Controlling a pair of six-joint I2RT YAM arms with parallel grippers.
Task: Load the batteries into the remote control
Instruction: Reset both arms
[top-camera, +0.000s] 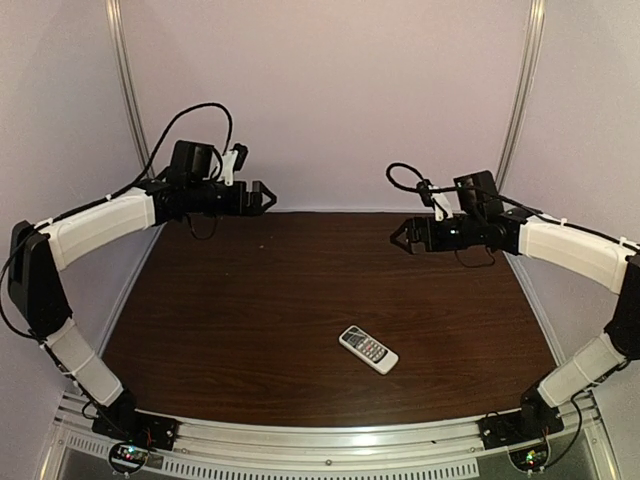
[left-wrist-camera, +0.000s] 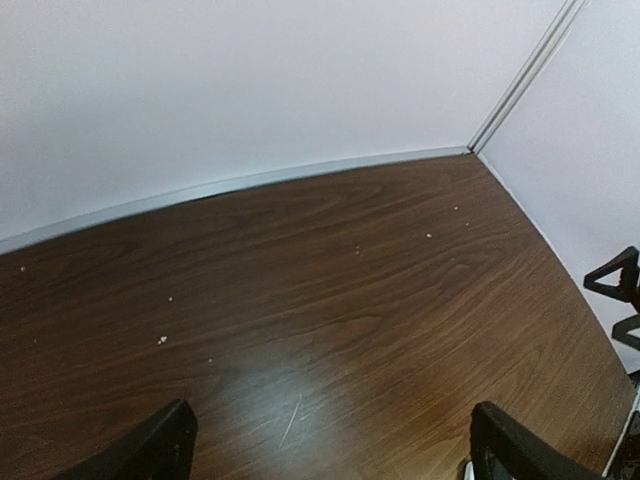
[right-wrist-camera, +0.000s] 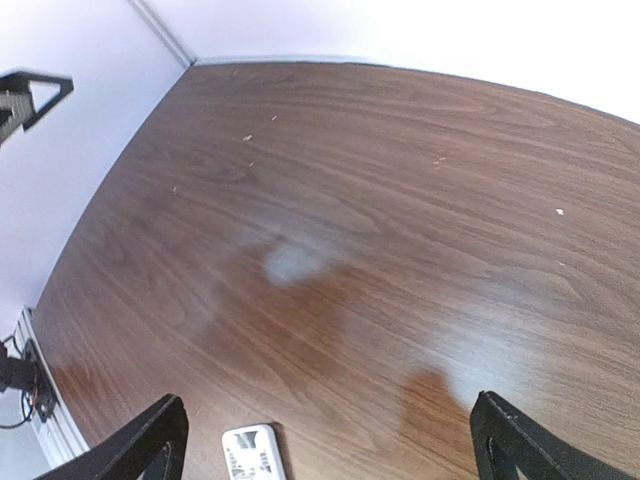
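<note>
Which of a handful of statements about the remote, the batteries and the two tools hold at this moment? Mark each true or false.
1. The remote control lies on the table with its buttons facing up. True.
2. The left tool grips the remote control. False: it is open and empty, held over the far left of the table, well apart from the remote control.
3. The right tool is open and holds nothing. True.
4. Two blue batteries lie beside the remote control. False: no batteries show in any view.
5. The right wrist view catches part of the remote control at its bottom edge. True.
</note>
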